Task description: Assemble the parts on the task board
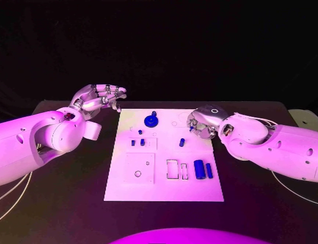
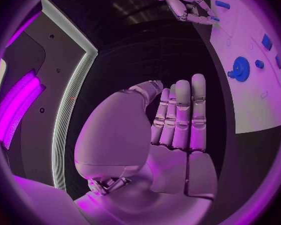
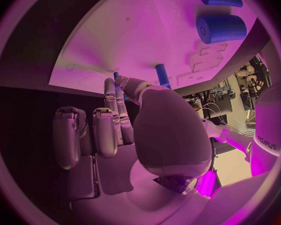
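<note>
The white task board (image 1: pixel 166 188) lies in the middle of the table. A blue gear (image 1: pixel 151 120) stands near its far edge, also seen as the gear (image 2: pixel 240 66). A short blue peg (image 1: pixel 181 143) stands mid-board, and two tiny blue pieces (image 1: pixel 137 142) stand left of it. A thick blue cylinder (image 1: pixel 200 169) and a thin one (image 1: pixel 209 171) lie at the right. My right hand (image 1: pixel 203 122) hovers over the board's far right part and pinches a small blue part (image 3: pixel 116 76) at its fingertips. My left hand (image 1: pixel 100 97) is raised beyond the far left corner, its palm (image 2: pixel 172 150) empty and fingers straight.
Empty rectangular slots (image 1: pixel 177 169) and a square recess with a small hole (image 1: pixel 138 173) mark the board's near half. A pale round object (image 1: pixel 306 120) sits at the table's right edge. Thin cables (image 1: pixel 8 198) trail by the left arm.
</note>
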Robot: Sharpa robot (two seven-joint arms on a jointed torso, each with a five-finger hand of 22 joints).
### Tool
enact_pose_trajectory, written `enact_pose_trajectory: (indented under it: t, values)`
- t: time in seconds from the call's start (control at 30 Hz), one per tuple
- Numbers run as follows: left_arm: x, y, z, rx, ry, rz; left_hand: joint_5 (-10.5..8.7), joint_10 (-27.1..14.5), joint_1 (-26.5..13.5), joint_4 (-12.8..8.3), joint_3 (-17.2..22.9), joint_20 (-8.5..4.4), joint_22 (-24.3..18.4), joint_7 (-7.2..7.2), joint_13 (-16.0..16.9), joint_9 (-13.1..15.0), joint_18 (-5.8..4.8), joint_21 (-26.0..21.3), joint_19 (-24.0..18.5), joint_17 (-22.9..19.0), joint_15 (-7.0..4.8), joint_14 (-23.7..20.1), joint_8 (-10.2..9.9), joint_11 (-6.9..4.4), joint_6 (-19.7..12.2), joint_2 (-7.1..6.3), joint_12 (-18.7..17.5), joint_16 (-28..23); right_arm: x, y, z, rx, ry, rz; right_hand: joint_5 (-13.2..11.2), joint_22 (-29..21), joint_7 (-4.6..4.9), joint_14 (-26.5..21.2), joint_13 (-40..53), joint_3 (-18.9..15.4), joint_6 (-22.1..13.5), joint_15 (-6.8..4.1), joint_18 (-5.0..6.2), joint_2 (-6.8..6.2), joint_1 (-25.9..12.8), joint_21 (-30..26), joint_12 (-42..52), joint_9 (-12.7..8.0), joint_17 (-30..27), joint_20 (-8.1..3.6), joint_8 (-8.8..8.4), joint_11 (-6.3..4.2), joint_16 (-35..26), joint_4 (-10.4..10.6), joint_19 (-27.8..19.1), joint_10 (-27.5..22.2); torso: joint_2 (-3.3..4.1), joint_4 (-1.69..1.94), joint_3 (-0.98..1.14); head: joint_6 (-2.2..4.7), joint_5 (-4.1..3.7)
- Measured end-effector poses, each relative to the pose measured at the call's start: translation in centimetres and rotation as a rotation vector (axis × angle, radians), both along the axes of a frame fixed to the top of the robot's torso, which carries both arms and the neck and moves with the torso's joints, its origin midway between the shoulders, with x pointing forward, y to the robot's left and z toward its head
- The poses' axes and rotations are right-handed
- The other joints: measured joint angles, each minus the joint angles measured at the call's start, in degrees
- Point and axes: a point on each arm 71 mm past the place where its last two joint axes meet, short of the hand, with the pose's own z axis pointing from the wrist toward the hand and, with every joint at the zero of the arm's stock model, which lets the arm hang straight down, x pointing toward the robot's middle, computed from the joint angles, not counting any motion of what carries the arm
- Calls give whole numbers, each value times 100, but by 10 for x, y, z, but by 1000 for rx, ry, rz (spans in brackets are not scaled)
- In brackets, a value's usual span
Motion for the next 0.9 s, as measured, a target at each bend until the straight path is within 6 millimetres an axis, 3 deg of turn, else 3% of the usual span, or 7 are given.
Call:
enact_pose_trajectory:
  t: [0.4,0.67,0.9]
  values:
    - [1,1,-1,4,7,2,0,-42,0,0,0,0,-6,-2,0,-6,0,-22,0,-12,0,0,0,-1,-41,0,24,-22,-12,-2,19,65,-34,17,-44,-1,-1,-20,-8,0,-2,-20,3,-31,-34,23,-34,18,0,0,-1,-19,0,0,0,22,-1,-3,-1,7,12]
    - [1,0,-1,4,10,0,0,-62,0,0,0,0,-11,-2,-1,-6,0,-22,0,-12,21,-21,-32,20,-41,0,24,-22,-38,32,31,147,-25,112,-55,-1,-3,-20,-10,-1,-5,-20,6,-9,-56,67,-34,18,0,0,-17,-13,0,0,0,27,-1,-3,3,25,108]
    - [2,-6,-1,0,11,-9,0,-62,0,0,0,0,-11,-2,-1,-6,0,-22,0,-12,21,-21,-32,20,-41,0,24,-22,-54,67,33,197,-2,195,-56,-2,-9,-20,-13,-1,-14,-20,8,-9,-56,67,-35,15,-8,0,-26,-13,0,0,0,28,-5,10,-7,-7,285]
